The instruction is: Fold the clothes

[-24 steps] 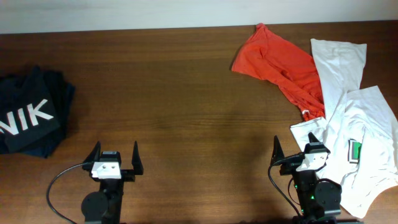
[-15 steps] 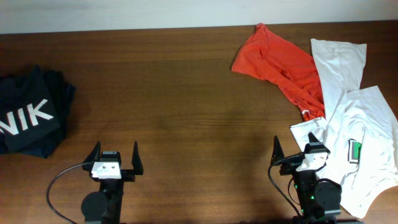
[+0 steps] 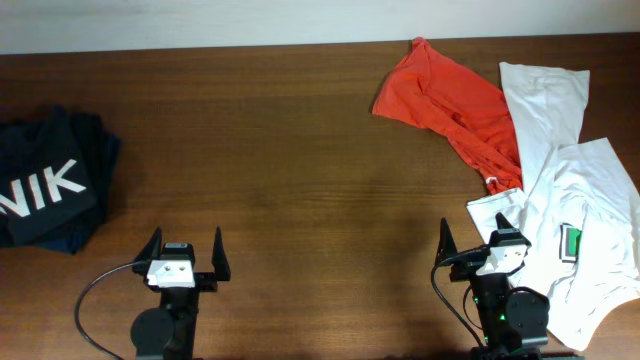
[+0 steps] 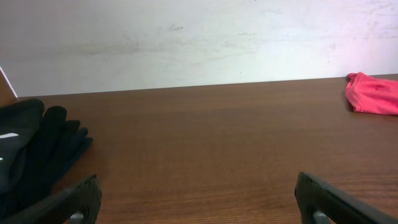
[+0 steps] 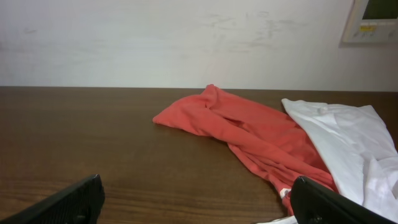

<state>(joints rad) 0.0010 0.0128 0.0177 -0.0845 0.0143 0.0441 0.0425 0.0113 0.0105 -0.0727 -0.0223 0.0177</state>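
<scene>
A crumpled red shirt lies at the back right; it also shows in the right wrist view and, as a small edge, in the left wrist view. A white garment with a green tag lies spread at the right edge, partly over the red one; it also shows in the right wrist view. A folded dark navy shirt with white letters sits at the far left, seen also in the left wrist view. My left gripper is open and empty near the front edge. My right gripper is open and empty, beside the white garment's corner.
The brown wooden table spans the view, with a pale wall behind its back edge. A white wall panel hangs at the upper right in the right wrist view. Black cables run by both arm bases at the front edge.
</scene>
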